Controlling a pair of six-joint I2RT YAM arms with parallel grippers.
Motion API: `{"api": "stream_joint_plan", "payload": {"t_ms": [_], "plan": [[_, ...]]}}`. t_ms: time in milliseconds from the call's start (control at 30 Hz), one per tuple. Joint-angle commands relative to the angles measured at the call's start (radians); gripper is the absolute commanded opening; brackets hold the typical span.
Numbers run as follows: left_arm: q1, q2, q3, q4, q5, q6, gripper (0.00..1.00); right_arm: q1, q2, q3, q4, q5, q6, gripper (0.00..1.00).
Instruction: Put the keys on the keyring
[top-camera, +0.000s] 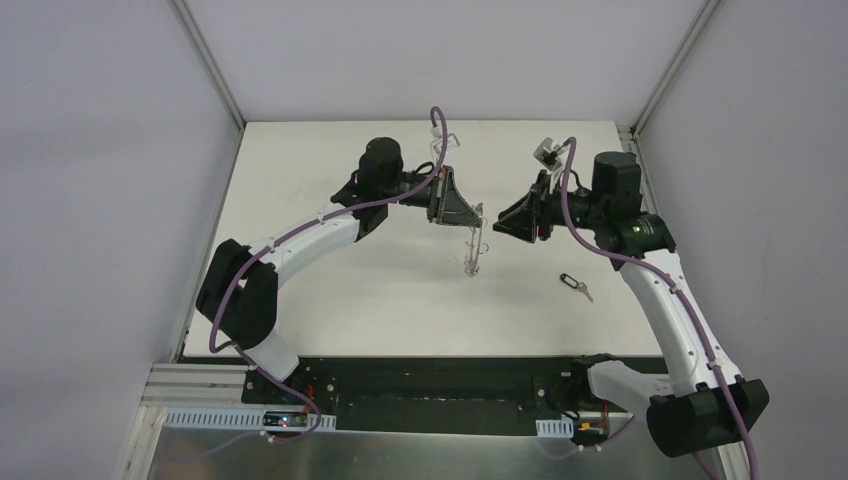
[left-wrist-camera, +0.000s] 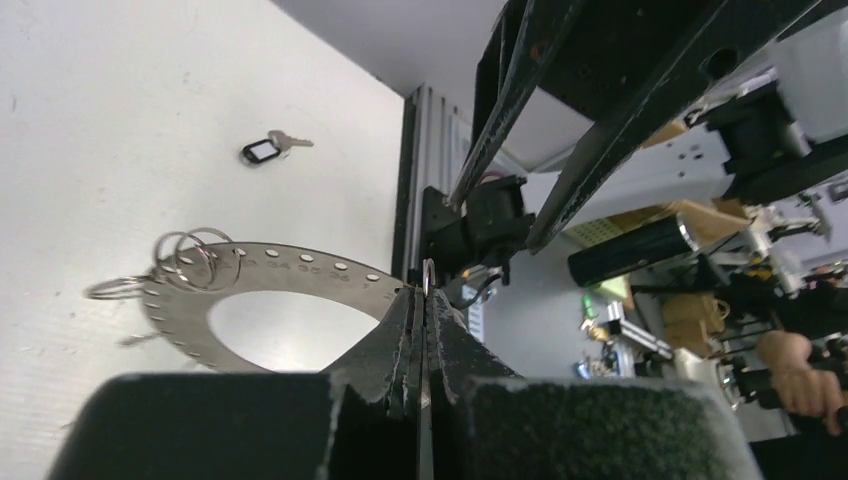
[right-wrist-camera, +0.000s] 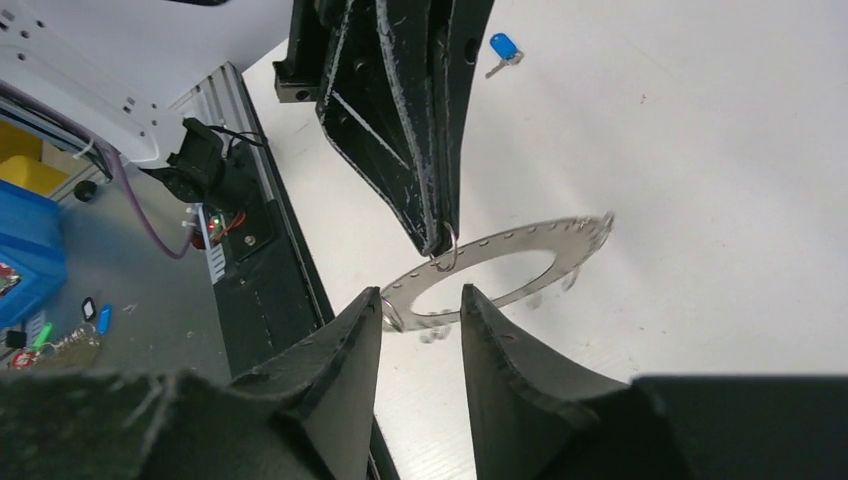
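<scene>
Well, with the left gripper (left-wrist-camera: 420, 300) clamped on just the rim of the keyring (left-wrist-camera: 300, 275), a bump from the spread, empty right gripper (right-wrist-camera: 420, 305) could twist it loose.

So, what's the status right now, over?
Left gripper shut on keyring. Right gripper open, empty, close to it. Black key and blue key lie loose on table. Nothing blocking.
</scene>
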Motion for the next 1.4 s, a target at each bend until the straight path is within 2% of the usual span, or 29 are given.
{"api": "stream_joint_plan", "payload": {"t_ms": [0,167,500,600,900,1000,1100,1167,1233,1300,1367], "plan": [[-0.002,-0.052,-0.029,0.343,-0.016,-0.281,0.0,-0.024,-0.016,-0.024,0.086,-0.1,0.071,0.36],[-0.003,-0.041,-0.051,0.428,-0.022,-0.345,0.0,-0.029,0.019,-0.043,0.158,-0.114,0.13,0.35],[-0.009,-0.042,-0.054,0.418,-0.015,-0.322,0.0,-0.034,0.068,-0.032,0.261,-0.181,0.23,0.34],[-0.009,-0.041,-0.05,0.413,-0.015,-0.316,0.0,-0.034,0.074,-0.038,0.29,-0.204,0.256,0.28],[-0.015,-0.039,-0.043,0.375,-0.018,-0.269,0.0,-0.035,0.079,-0.063,0.352,-0.24,0.302,0.01],[-0.015,-0.04,-0.031,0.341,-0.006,-0.211,0.0,-0.034,0.082,-0.046,0.313,-0.232,0.268,0.0],[-0.015,-0.053,0.0,0.208,0.012,-0.078,0.01,-0.026,0.095,0.025,0.145,-0.184,0.119,0.0],[-0.014,-0.075,0.034,0.039,-0.003,0.072,0.14,-0.01,0.105,0.089,0.015,-0.137,-0.002,0.0],[-0.014,-0.09,0.104,-0.228,-0.041,0.233,0.25,0.022,0.121,0.147,-0.116,-0.083,-0.136,0.0],[-0.013,-0.087,0.174,-0.411,-0.065,0.362,0.3,0.052,0.141,0.195,-0.221,-0.03,-0.217,0.0],[-0.014,-0.082,0.216,-0.502,-0.077,0.429,0.33,0.068,0.153,0.221,-0.277,-0.003,-0.254,0.0]]}}
